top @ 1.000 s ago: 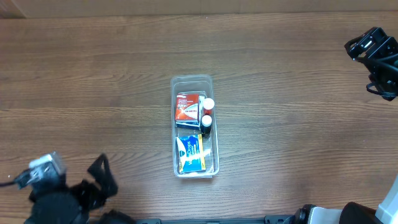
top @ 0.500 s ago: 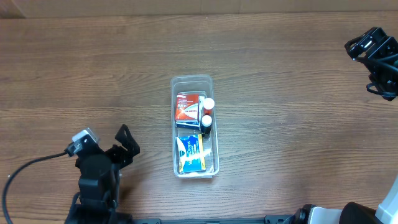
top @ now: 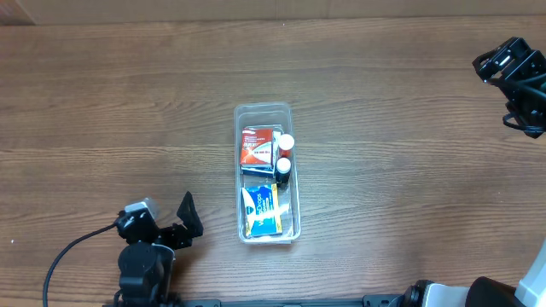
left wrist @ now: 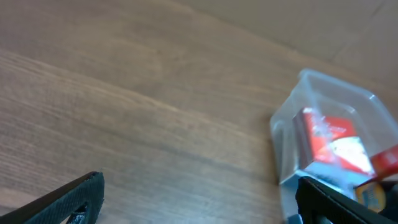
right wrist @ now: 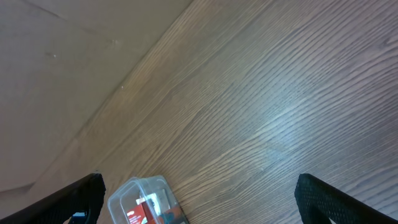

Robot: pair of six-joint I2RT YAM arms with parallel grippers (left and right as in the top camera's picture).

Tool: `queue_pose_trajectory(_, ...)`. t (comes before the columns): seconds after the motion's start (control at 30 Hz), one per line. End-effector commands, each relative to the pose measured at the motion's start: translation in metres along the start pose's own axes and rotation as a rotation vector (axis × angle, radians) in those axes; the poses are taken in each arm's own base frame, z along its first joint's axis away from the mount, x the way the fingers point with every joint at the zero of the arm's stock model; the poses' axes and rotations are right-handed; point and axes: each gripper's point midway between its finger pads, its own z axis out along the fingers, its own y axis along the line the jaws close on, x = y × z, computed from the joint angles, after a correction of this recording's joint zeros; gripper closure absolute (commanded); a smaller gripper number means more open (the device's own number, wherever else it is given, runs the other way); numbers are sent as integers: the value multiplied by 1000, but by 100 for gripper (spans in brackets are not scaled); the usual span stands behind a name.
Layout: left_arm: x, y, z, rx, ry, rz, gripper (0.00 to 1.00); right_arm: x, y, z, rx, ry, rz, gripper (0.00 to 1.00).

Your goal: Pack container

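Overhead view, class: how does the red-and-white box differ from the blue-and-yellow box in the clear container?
The red-and-white box sits in the upper half of the container, with small bottles beside it. The blue-and-yellow box lies at the end toward the picture's bottom edge. The blue-and-yellow box also looks longer than the red-and-white box. Both lie flat inside the container.

My left gripper point(top: 190, 219) hangs low by my base, my right gripper point(right wrist: 199, 202) sits way out wide, both with fingers spread apart.
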Motion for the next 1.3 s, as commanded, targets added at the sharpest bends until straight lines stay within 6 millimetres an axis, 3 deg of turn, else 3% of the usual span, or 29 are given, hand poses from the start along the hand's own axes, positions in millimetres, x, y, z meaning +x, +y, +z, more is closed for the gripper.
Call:
queue_pose_trajectory(0.0, 2, 0, 2, 8, -7, 20, 0, -1, 2, -5, -7, -14, -6, 0)
queue_pose_trajectory(0.57, 2, 0, 2, 7, -6, 20, 0, 0, 2, -6, -8, -15, -6, 0)
queue_pose_trajectory(0.63, 2, 0, 2, 7, -6, 20, 0, 0, 2, -11, -10, -28, -14, 0)
queue_pose_trajectory(0.73, 2, 0, 2, 7, -5, 20, 0, 0, -16, -30, 91, -124, -88, 0)
queue_pose_trajectory(0.87, 2, 0, 2, 7, -5, 20, 0, 25, -23, -72, 57, -333, -307, 0)
queue_pose_trajectory(0.97, 2, 0, 2, 7, -5, 20, 0, 61, -38, -77, -5, -477, -357, 0)
queue_pose_trajectory(1.1, 2, 0, 2, 7, -5, 20, 0, 110, -57, -57, -121, -584, -419, 0)
queue_pose_trajectory(1.17, 2, 0, 2, 7, -5, 20, 0, 140, -67, -35, -189, -578, -445, 0)
queue_pose_trajectory(1.27, 2, 0, 2, 7, -6, 20, 0, 169, -78, -6, -255, -532, -465, 0)
